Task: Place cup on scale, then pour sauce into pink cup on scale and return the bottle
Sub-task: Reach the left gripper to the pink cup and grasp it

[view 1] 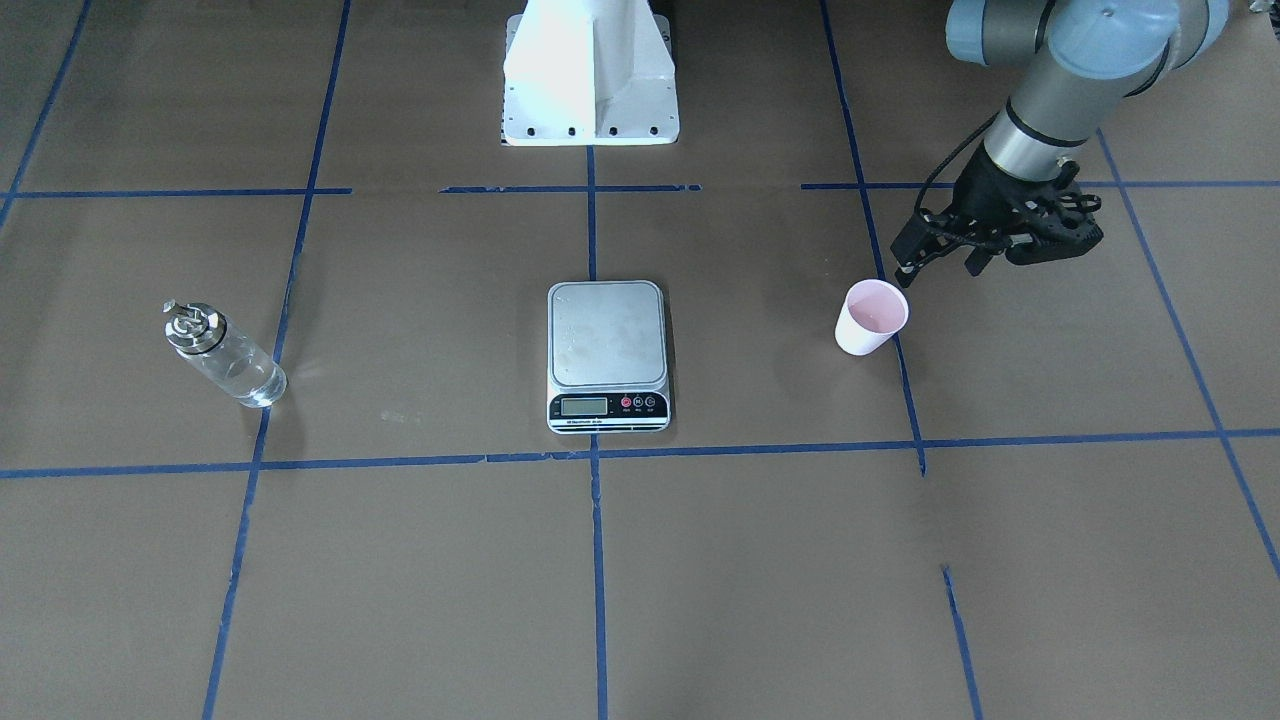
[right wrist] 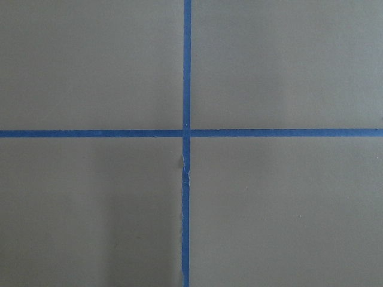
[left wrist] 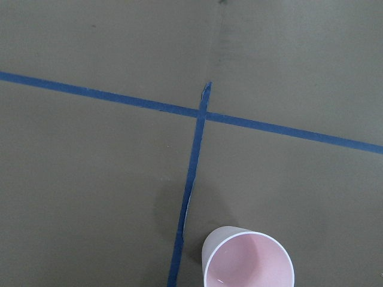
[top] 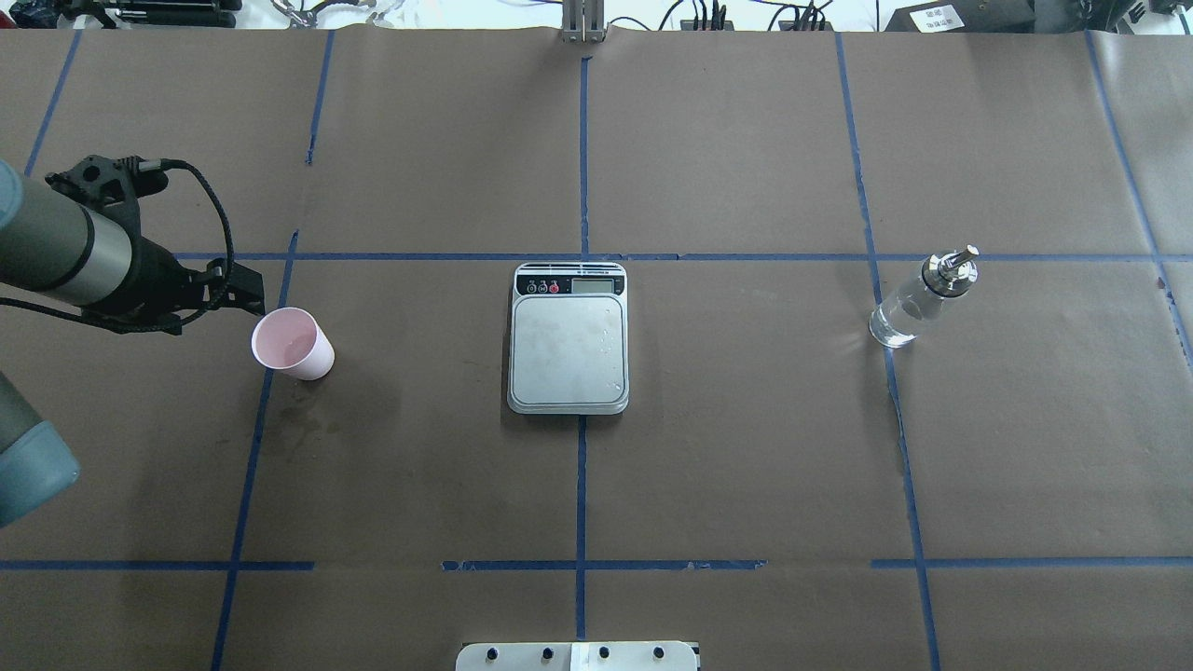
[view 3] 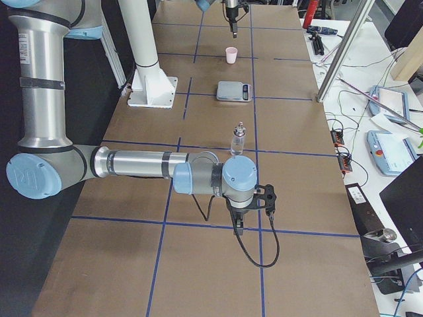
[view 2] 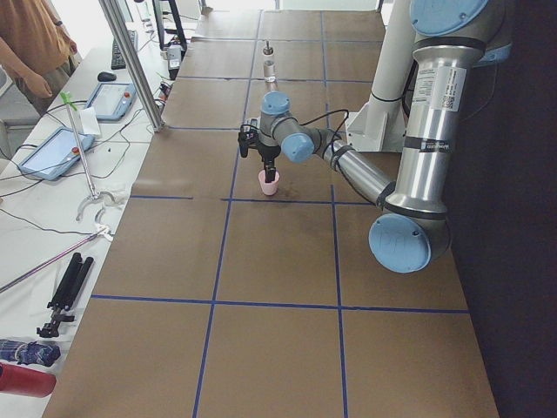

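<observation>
Table (top: 746,466): brown paper with blue tape lines. The scale sits at its middle, and I place everything else from it.

Left arm (top: 56,252): reaches in on the robot's left of the scale, wrist angled down toward the cup.

Right arm (view 3: 132,164): parked high, well apart from the scale on the robot's right, farther out than the bottle. Its wrist camera shows only tape.

Scale (top: 569,349): lies flat with its display strip on the edge away from the robot. The platform is bare apart from a few dried marks.

Bottle (top: 918,300): upright, well apart from the scale on the robot's right, untouched.

Left gripper (view 1: 938,270): hangs above and just beyond the cup, on the side away from the scale. The fingers look spread with nothing between them, and they are not touching the cup.

Right gripper (view 3: 238,228): I see it only from the side camera, so I cannot tell whether the fingers are apart or together.

Cup (top: 294,345): upright on the paper, well apart from the scale on the robot's left, mouth up. It looks empty.

Step in hand: as I judge it, the approach to pick up the cup; nothing of the task is done yet.

Doing it well: I'd bring the wrist over until the cup is centred in the left wrist view, where it now sits at the bottom edge. Then I'd lower with one finger on each side of the wall and close gently, since paper crushes. I'd lift it clear, carry it level, and set it mid-platform, clear of the display.
</observation>
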Tool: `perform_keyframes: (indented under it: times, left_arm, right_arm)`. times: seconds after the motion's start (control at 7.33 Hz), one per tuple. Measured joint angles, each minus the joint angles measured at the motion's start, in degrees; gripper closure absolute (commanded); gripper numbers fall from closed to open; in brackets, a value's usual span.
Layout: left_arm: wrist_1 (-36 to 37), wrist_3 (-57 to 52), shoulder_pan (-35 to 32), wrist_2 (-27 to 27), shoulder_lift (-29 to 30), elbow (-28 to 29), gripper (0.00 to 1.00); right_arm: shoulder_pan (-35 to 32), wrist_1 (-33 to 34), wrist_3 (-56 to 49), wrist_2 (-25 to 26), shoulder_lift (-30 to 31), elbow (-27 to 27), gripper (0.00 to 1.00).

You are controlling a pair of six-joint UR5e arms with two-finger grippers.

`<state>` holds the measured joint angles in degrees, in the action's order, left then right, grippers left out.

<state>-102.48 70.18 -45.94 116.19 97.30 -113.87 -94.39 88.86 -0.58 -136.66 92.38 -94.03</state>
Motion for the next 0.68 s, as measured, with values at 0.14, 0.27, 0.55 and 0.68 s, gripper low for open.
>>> perform_keyframes:
  times: [0.14, 0.27, 0.55, 0.68]
  left_arm:
    - [-0.2, 0.4, 1.1, -0.4, 0.3, 1.2, 0.0]
    - [-1.0, 0.5, 1.8, -0.5, 0.5, 2.7, 0.0]
    - [-2.6, 0.3, 2.4, -0.6, 1.0, 5.1, 0.0]
    - [-2.8, 0.2, 2.5, -0.6, 1.4, 5.9, 0.0]
  right_arm:
    - [0.0, 0.0, 0.0, 0.0, 0.0, -0.1, 0.0]
    - [0.0, 0.0, 0.0, 0.0, 0.0, -0.1, 0.0]
    - [0.0, 0.0, 0.0, 0.1, 0.0, -0.6, 0.0]
    - [0.0, 0.0, 0.0, 0.2, 0.0, -1.0, 0.0]
